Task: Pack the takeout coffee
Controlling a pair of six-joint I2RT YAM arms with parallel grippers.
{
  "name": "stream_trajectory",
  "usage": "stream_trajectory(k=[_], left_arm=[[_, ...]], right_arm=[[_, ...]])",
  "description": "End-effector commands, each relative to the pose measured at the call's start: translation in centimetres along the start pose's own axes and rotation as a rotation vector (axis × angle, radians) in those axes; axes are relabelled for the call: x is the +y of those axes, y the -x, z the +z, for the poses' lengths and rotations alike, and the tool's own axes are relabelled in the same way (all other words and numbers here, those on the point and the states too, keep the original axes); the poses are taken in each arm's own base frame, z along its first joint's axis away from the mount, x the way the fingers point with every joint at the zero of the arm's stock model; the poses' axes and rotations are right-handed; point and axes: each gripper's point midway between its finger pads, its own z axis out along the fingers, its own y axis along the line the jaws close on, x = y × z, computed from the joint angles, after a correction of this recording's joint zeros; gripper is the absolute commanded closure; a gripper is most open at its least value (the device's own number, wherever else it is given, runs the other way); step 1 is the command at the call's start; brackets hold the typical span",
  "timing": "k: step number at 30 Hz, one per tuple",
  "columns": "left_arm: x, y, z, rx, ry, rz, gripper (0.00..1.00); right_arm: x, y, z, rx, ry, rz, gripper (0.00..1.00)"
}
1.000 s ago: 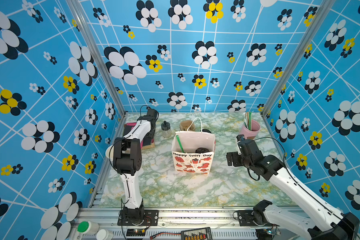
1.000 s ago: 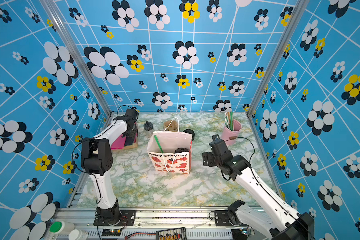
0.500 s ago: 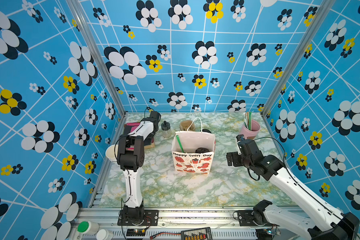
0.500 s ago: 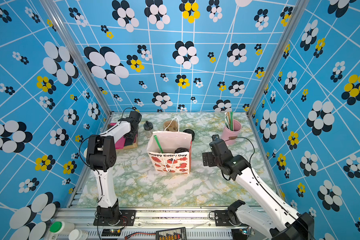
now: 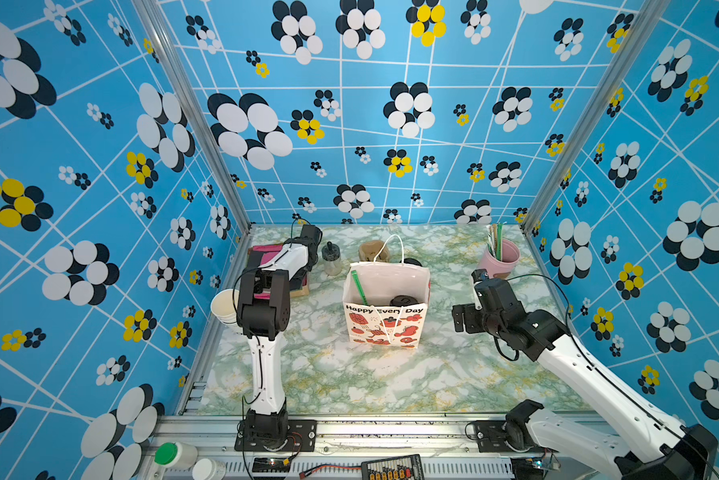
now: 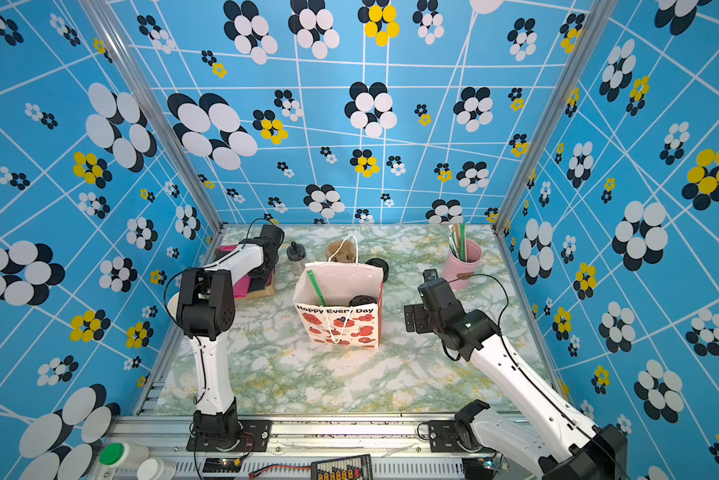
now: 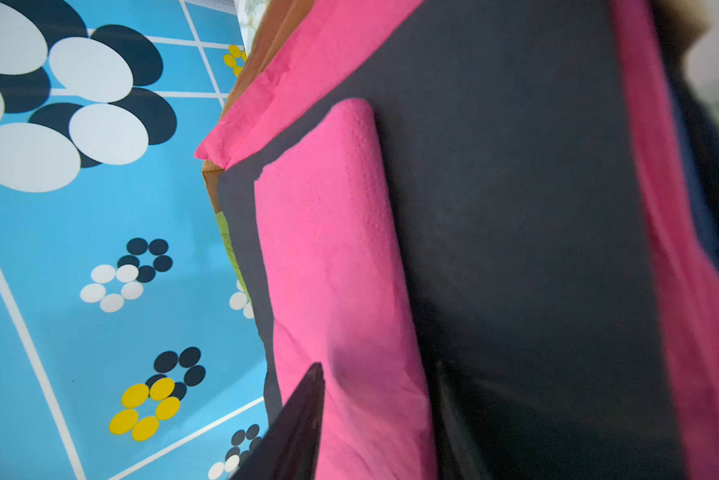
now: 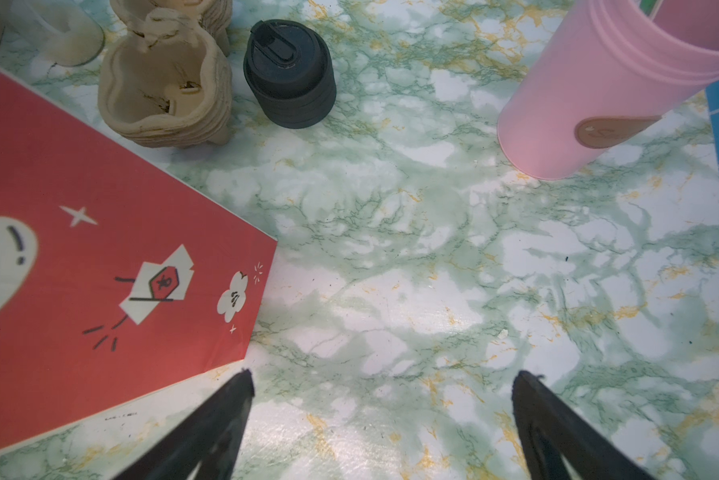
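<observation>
At back left: left fingers (image 7: 295,428) astride pink napkin (image 7: 333,270), grip unclear | right fingers (image 8: 208,432) wide apart, empty

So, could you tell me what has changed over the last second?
The left arm shifted slightly rightward over the napkin stack; the left gripper now straddles a pink napkin. The right gripper, paper bag and takeout coffee inside stayed put.

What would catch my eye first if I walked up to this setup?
Probably the loud blue flower-patterned walls all around. Then the paper bag reading Happy Every Day, mid-table, with a black lid and green straw showing inside. At the back left, the left gripper straddles a pink napkin.
</observation>
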Motion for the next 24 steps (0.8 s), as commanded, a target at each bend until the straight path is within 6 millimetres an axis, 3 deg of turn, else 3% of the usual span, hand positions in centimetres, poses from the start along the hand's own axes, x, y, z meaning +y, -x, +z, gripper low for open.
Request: stream_trajectory(k=[1, 7, 13, 17, 24], left_arm=[[0.0, 0.0, 0.4, 0.008, 0.027, 0.011, 0.62], [0.7, 0.2, -0.1, -0.008, 0.032, -0.007, 0.75], [2.0, 0.6, -1.2, -0.030, 0.019, -0.053, 0.96], [3.2, 0.9, -2.5, -0.055, -0.006, -0.089, 1.00], [7.6, 2.0, -8.4, -0.184, -0.046, -0.209, 1.00]], right_arm=[[-0.3, -0.4, 0.4, 0.011, -0.015, 0.000, 0.01], [-0.3, -0.4, 0.5, 0.011, -0.015, -0.001, 0.01], [-0.3, -0.3, 0.3, 0.006, -0.012, 0.005, 0.01], [-0.3, -0.3, 0.1, 0.005, -0.010, 0.007, 0.01], [-0.3, 0.3, -0.7, -0.016, 0.004, 0.013, 0.01]])
